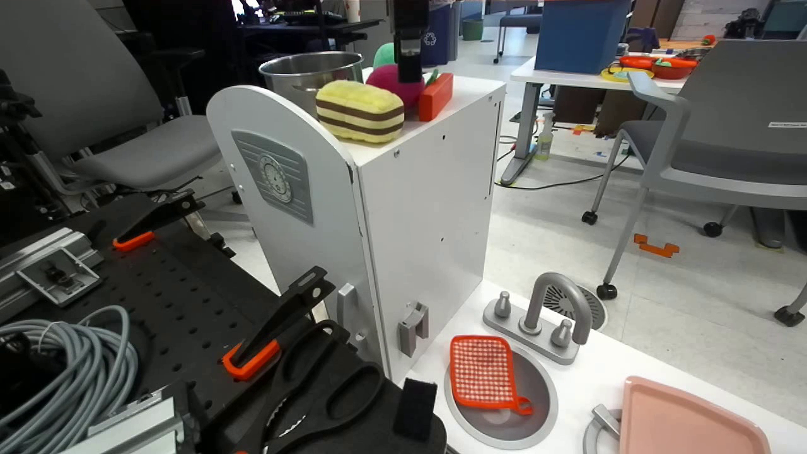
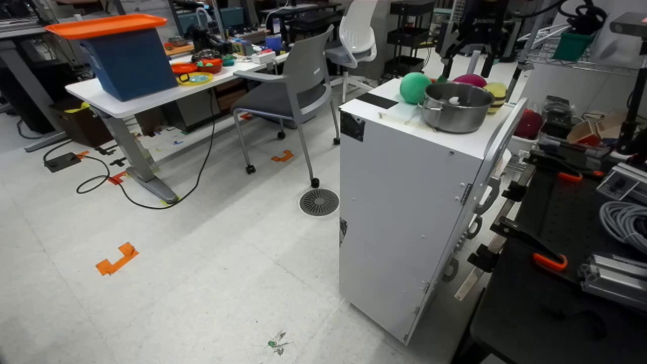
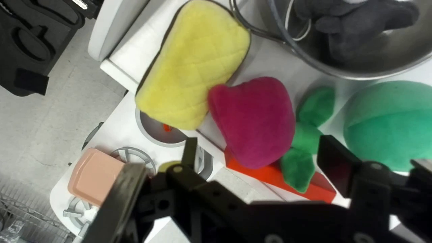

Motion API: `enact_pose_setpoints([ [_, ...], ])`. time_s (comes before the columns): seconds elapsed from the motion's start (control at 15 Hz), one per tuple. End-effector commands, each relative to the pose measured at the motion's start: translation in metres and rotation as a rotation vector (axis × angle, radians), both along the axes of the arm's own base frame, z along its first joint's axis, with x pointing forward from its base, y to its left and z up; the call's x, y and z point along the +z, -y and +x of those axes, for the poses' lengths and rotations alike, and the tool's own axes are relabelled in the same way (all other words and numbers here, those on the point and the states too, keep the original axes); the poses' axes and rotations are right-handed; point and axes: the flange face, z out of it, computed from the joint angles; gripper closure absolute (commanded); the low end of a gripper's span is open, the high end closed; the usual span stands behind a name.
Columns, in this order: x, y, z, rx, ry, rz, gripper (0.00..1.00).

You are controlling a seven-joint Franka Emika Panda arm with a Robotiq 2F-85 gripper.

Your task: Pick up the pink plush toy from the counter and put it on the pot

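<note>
- You're at the pick-up: the claw hangs above the pink plush toy on the counter, spread wide, nothing held.
- Next, likely: centre, descend, close.
- The yellow plush and red block, just beside the toy, may snag your descent.
- A grey plush lies inside the pot.

Well below the jaws, a pale floor is marked with orange tape and inset with a round drain. Left of the jaws in an exterior view, a blue bin is carried by a white desk, flanked by a grey chair. Farther back, a white chair and black cart are seen; right of the jaws, wire shelving is visible.
</note>
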Motion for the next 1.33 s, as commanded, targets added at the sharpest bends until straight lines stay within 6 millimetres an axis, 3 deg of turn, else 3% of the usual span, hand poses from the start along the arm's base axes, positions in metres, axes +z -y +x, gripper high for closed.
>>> enact_pose_setpoints([
  [0.0,0.0044,-0.0019,0.0023,0.022,-0.002,0.021,0.42],
  [0.4,0.0038,-0.0018,0.0022,0.041,-0.006,0.025,0.88],
  [0.53,0.0036,-0.0022,0.0022,0.047,-0.007,0.026,0.99],
  [1.27,0.0047,-0.0021,0.0023,0.078,-0.004,0.032,0.99],
])
